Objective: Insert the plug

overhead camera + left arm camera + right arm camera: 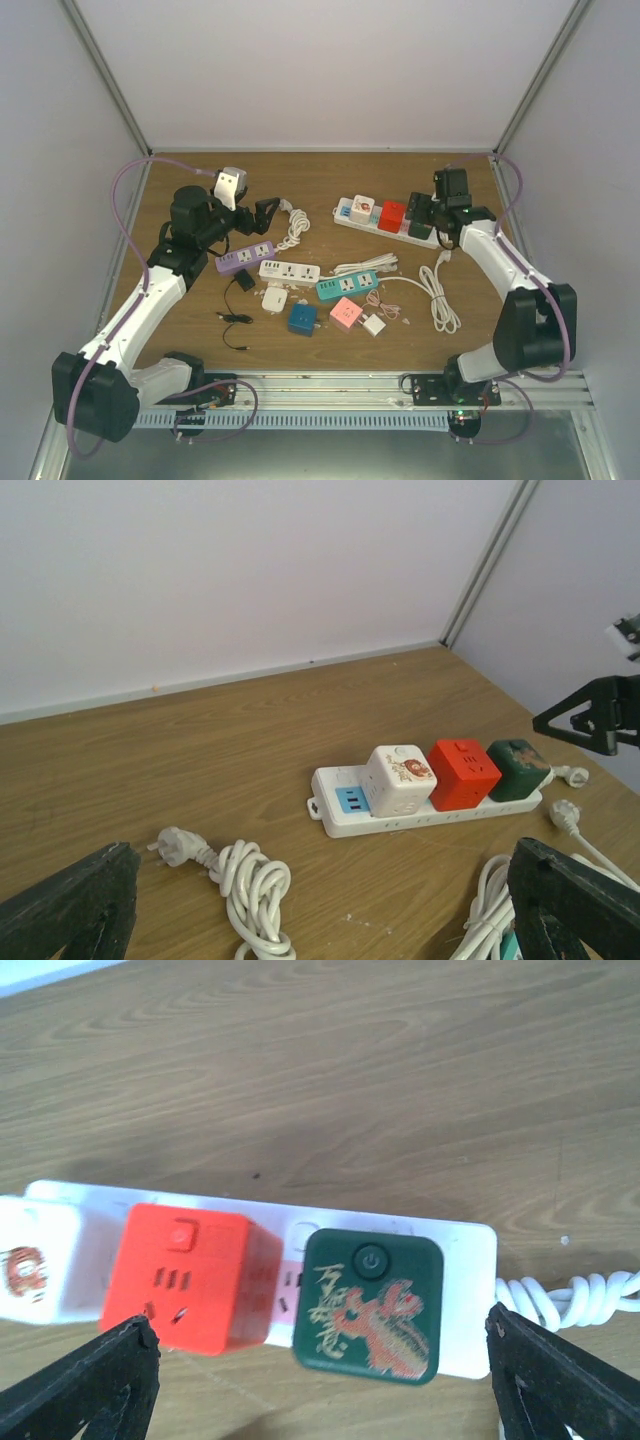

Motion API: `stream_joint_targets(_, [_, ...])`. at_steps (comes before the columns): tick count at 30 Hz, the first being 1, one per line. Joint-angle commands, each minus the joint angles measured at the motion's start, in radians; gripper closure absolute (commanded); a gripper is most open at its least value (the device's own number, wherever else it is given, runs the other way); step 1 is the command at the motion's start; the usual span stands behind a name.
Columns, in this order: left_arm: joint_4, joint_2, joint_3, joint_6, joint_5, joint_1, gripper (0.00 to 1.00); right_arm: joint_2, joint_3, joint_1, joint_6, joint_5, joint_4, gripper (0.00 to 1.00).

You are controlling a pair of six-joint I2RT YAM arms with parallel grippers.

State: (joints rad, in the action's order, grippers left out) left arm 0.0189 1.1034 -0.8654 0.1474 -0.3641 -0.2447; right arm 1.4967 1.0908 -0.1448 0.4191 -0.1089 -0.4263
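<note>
A white power strip [350, 222] lies at the back right of the wooden table. A white cube [362, 208], a red cube [391, 215] and a dark green cube plug [420, 228] sit on it in a row. My right gripper [428, 216] hangs over the green cube. In the right wrist view it [320, 1390] is open, its fingers wide on either side of the green cube [370, 1305] and apart from it. My left gripper [255, 215] is open and empty [320, 910], beside a coiled white cable with a plug [175, 845].
Purple [245, 258], white [290, 271] and teal [347, 287] power strips lie mid-table. A blue cube [302, 319], a pink cube [346, 313], small white adapters [274, 299], a black cable [237, 300] and a white cable [438, 295] lie nearer the front.
</note>
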Motion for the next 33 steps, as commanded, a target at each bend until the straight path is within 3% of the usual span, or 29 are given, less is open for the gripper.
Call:
stream_joint_targets(1, [-0.042,0.002,-0.01,0.017,-0.033,0.011,0.01,-0.085,0.001,-0.006,-0.048,0.115,-0.053,0.12])
stream_joint_targets(9, [-0.057,0.005,-0.004,0.018,-0.065,0.013,0.01,-0.203,-0.057,-0.111,-0.051,0.27,-0.079,0.14])
stream_joint_targets(19, [-0.077,0.019,0.004,0.022,-0.102,0.012,0.01,-0.236,-0.166,-0.491,-0.056,0.312,-0.095,0.12])
stream_joint_targets(28, [-0.091,0.035,0.005,0.039,-0.12,0.013,0.01,-0.089,-0.142,-0.797,-0.201,0.312,-0.086,0.11])
stream_joint_targets(33, [-0.09,0.022,0.01,0.031,-0.115,0.012,0.01,0.004,-0.11,-0.867,-0.273,0.32,-0.048,0.11])
